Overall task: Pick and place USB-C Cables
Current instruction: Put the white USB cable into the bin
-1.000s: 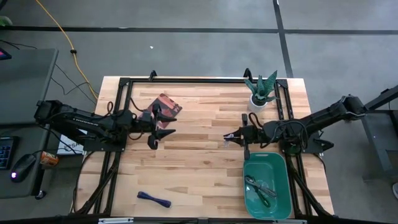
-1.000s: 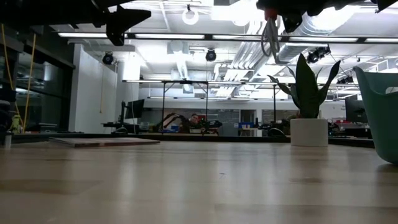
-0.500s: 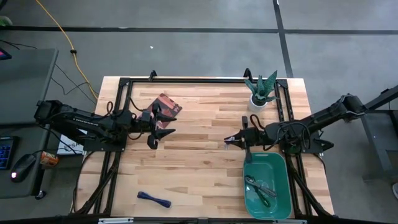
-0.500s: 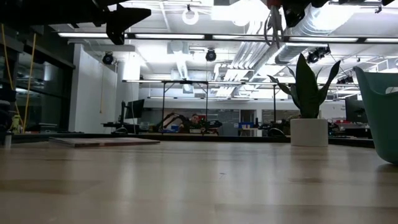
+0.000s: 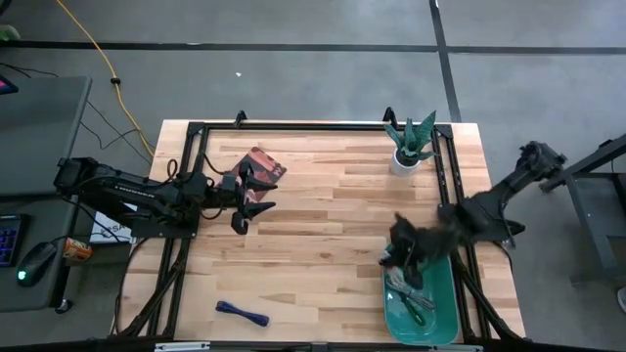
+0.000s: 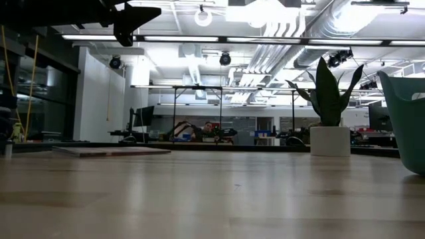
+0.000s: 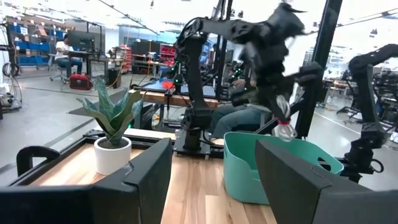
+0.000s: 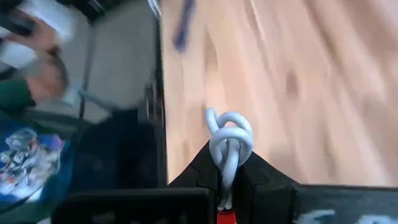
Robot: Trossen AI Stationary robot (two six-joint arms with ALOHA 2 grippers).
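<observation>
A silver-grey cable bundle (image 8: 229, 143) is in my right gripper (image 8: 225, 171), which is shut on it. In the high view my right gripper (image 5: 396, 256) is blurred and stands over the far-left corner of the green bin (image 5: 452, 305). A green cable (image 5: 413, 305) and a pale one (image 5: 399, 285) lie in that bin. The dark blue cable (image 5: 242, 312) lies on the table near its near edge. My left gripper (image 5: 256, 198) waits open above the table, beside the brown-red booklet (image 5: 262, 164). My right gripper pinches the silver-grey cable bundle by one end (image 8: 226, 179) between its two fingers (image 8: 261, 177). The knotted loops (image 8: 231, 127) stick out past the fingertips. The bundle is lifted clear of the table.
A potted plant (image 5: 411, 143) stands at the far right of the table, far of the bin. Black frame rails (image 5: 192, 156) run along the table's sides. A person's sleeve (image 8: 28, 158) shows beyond the table in the right wrist view. Bare wood lies mid-table.
My right gripper has swung quickly from mid-table toward the near edge and to the right, ending over the bin's far-left corner, with the silver-grey cable still in it. It has left the low view. The left arm has kept still.
</observation>
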